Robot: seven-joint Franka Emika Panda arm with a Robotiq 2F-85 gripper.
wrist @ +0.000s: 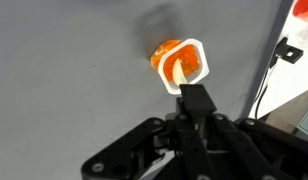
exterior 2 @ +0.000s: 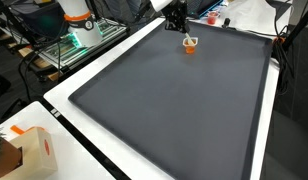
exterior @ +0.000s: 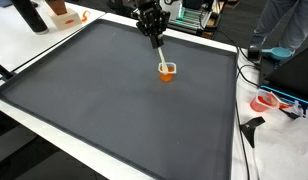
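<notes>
A small orange cup with a white rim stands on the dark grey mat near its far side; it also shows in the other exterior view and in the wrist view. My gripper hangs just above and behind the cup. It is shut on a thin white stick-like utensil, whose lower end is inside the cup. I can see something orange in the cup.
The mat lies on a white table. A cardboard box sits at one table corner. A red and white object and cables lie past the mat's edge. A metal rack stands beside the table.
</notes>
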